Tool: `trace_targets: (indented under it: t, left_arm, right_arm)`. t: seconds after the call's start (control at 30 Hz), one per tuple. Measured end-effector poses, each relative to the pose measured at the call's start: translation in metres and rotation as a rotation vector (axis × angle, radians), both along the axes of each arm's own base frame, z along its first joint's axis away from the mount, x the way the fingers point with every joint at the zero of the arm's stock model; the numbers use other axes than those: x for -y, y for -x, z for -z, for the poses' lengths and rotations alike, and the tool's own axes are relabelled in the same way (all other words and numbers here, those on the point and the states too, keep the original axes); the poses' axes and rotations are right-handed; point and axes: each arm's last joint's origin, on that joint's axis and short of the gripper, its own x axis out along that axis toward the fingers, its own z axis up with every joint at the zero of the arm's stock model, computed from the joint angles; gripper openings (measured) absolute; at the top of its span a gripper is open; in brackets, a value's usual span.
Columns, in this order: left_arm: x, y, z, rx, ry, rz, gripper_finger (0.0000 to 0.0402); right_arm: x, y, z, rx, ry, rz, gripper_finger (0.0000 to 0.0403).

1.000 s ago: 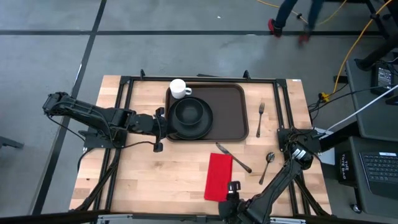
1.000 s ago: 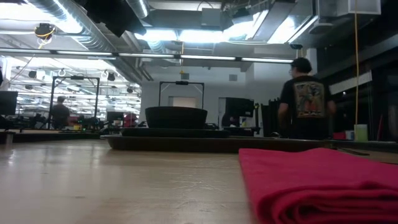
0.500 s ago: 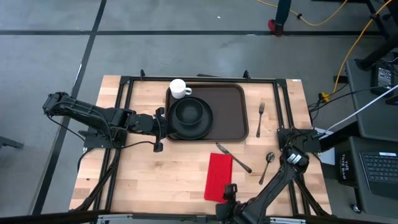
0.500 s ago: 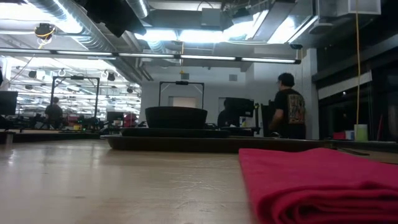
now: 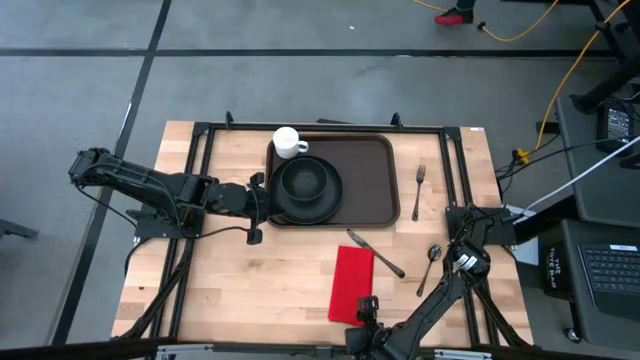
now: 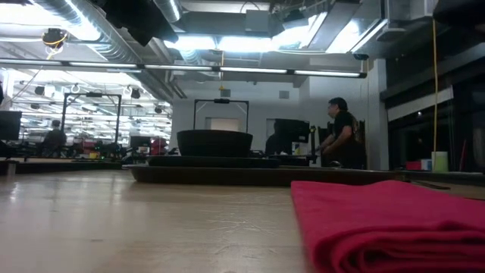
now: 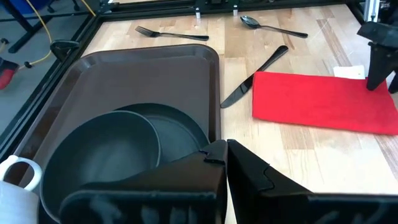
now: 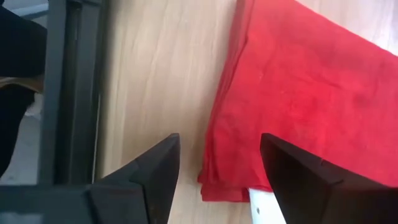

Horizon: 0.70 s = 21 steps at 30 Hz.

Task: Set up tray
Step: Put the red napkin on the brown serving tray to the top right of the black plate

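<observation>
The large dark brown rectangular tray (image 5: 335,180) sat toward the table's 12 o'clock edge, the left gripper (image 7: 225,151) pressed together at its 9 o'clock rim. The right gripper (image 8: 217,163) stood spread over the red folded cloth napkin (image 5: 351,284) at 6 o'clock; closing there might bunch only the top fold. The black steel knife (image 5: 376,253) touched the napkin's corner and might drag along.
</observation>
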Motion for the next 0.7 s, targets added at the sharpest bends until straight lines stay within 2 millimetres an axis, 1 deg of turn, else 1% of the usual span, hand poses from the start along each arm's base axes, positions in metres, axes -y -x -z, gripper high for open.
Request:
trace_targets:
  t: [0.23, 0.37, 0.57, 0.7]
  left_arm:
    - [0.0, 0.0, 0.0, 0.0, 0.0, 0.0, 0.0001]
    - [0.0, 0.0, 0.0, 0.0, 0.0, 0.0, 0.0004]
    - [0.0, 0.0, 0.0, -0.001, 0.0, 0.0, 0.0004]
    - [0.0, 0.0, 0.0, -0.001, 0.0, 0.0, 0.0001]
  right_arm:
    - [0.005, 0.003, 0.0, 0.005, 0.042, 0.075, 0.0228]
    - [0.008, 0.005, 0.006, 0.003, 0.041, 0.103, 0.0228]
    - [0.015, 0.002, 0.018, -0.041, -0.016, 0.118, 0.0228]
    - [0.021, -0.002, 0.021, -0.066, -0.045, 0.135, 0.0224]
